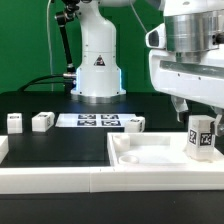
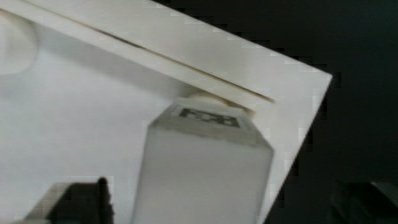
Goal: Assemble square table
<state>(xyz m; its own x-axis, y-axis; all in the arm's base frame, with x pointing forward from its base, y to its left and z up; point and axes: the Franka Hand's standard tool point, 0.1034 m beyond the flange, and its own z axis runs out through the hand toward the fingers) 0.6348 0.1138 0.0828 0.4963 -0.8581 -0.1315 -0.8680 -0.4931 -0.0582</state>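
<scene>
From where I stand, the slab [image 1: 150, 152] of the square table lies flat on the black table [image 1: 60, 145], at the exterior view's right. Its raised rims face up and it sits close behind the long white rail [image 1: 50, 178] that edges the work surface.

One leg is on the slab. This standing leg [image 1: 201, 135] is upright, its long axis vertical, one end down on the slab and the other pointing up at the hand. A tagged face looks towards the exterior camera. In the wrist view, looking down its length, the standing leg [image 2: 210, 160] meets the slab [image 2: 89, 110] just inside a corner, close to where two rims join.

The gripper [image 1: 198, 106] hangs right above the leg's top. Its jaws stand apart. The one dark finger [image 2: 80, 202] I can make out has a strip of bare white slab between it and the leg, so nothing is gripped. The other finger I cannot see clearly.

Three more legs sit on the black table, well apart from the hand:
- The first loose leg [image 1: 14, 122] and the second loose leg [image 1: 42, 121] are at the exterior view's left.
- The third loose leg [image 1: 135, 123] is just behind the slab's far rim.

They look too small for me to tell which way they point. The marker board [image 1: 95, 120] lies between the second and third, in front of the arm's base [image 1: 97, 70].
</scene>
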